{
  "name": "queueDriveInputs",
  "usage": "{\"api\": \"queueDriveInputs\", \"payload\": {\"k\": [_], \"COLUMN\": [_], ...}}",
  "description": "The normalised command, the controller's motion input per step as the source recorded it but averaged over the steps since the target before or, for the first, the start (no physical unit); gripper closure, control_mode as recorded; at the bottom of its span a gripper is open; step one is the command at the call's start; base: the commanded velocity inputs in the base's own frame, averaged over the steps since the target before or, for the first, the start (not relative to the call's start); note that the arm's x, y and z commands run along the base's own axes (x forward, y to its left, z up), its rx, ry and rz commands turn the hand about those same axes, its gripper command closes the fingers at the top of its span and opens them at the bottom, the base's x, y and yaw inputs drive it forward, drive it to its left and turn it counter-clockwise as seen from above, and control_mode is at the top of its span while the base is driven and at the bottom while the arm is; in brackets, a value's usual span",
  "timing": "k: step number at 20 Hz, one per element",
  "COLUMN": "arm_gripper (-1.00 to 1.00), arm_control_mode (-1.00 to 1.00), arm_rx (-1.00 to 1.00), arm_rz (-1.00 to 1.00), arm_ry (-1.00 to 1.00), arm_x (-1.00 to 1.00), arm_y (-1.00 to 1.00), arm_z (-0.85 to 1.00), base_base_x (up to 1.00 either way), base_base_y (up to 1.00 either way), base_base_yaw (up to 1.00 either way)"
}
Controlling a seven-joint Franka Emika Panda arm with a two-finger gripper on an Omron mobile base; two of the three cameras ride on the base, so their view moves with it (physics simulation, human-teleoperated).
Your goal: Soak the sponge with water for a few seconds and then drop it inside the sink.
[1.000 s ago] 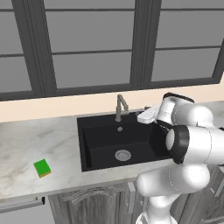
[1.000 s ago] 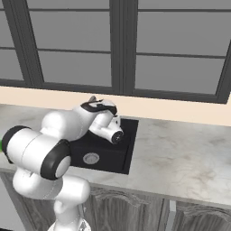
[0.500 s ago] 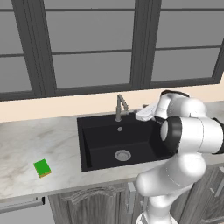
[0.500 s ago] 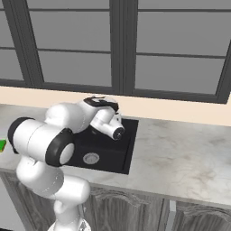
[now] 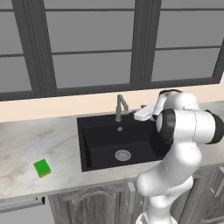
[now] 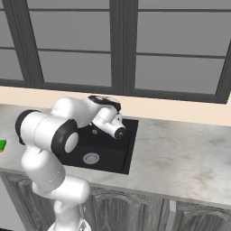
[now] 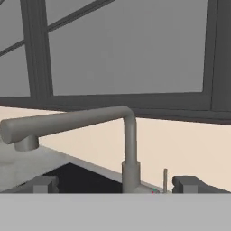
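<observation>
One small sponge [image 5: 42,167] in the left base view, flat on the counter [image 5: 26,144] well left of the sink [image 5: 100,144]; likely light, soft, best pinched across its short sides. My gripper [image 5: 141,114] sits by the faucet [image 5: 119,106], arm folded. Right base view: wrist bent over the basin. Hand view: fingertips [image 7: 40,184] spread wide, holding nothing, faucet between them.

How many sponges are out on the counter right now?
1. The small flat green sponge with a yellow-orange bottom layer lies on the marble counter, left of the matte-black sink, apart from it. The arm hides part of the counter to the sink's right.
</observation>
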Motion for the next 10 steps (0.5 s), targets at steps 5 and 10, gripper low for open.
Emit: {"api": "queueDriveInputs", "payload": {"k": [5,10], "arm_gripper": [-1.0,-1.0], "arm_control_mode": [-1.0,-1.0], "arm_rx": [0.0,0.0], "arm_rz": [0.02,0.03], "arm_ry": [0.0,0.0], "arm_x": [0.07,0.08], "arm_y": [0.06,0.1], "arm_z": [-0.11,-0.07], "base_base_x": [0.0,0.0], "base_base_y": [0.0,0.0], "base_base_yaw": [0.0,0.0]}}
